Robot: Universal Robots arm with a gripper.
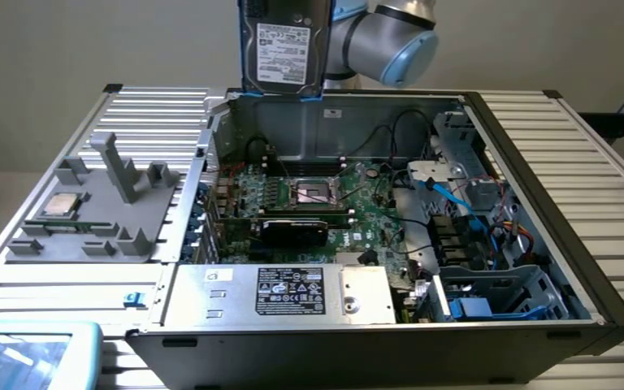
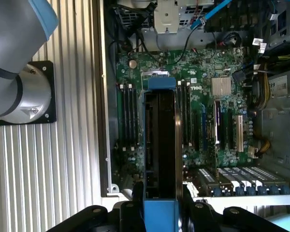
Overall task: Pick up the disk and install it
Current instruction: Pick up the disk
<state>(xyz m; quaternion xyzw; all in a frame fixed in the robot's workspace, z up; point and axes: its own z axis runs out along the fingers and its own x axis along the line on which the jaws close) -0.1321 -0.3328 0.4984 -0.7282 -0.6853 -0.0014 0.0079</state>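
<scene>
A: What sits at the exterior view's left?

B: A grey plastic fixture [image 1: 127, 179] on the ribbed aluminium desk [image 1: 62, 288], with a small square silver processor chip [image 1: 61, 205] lying in it.

A: And the disk [image 1: 282, 47], the flat grey-metal hard drive in a blue plastic carrier?

B: It hangs upright in the air above the open black computer case [image 1: 344, 357] (white label towards the exterior camera). The black end effector [image 2: 160, 200] is clamped on it, one finger on each broad face, closed only to the drive's thickness. From the wrist the drive shows edge-on over the green motherboard [image 2: 203, 111].

A: Further right?

B: The grey-and-blue robot arm [image 1: 393, 41], then, low in the case, a grey metal drive cage [image 1: 502, 292] with blue cables.
</scene>
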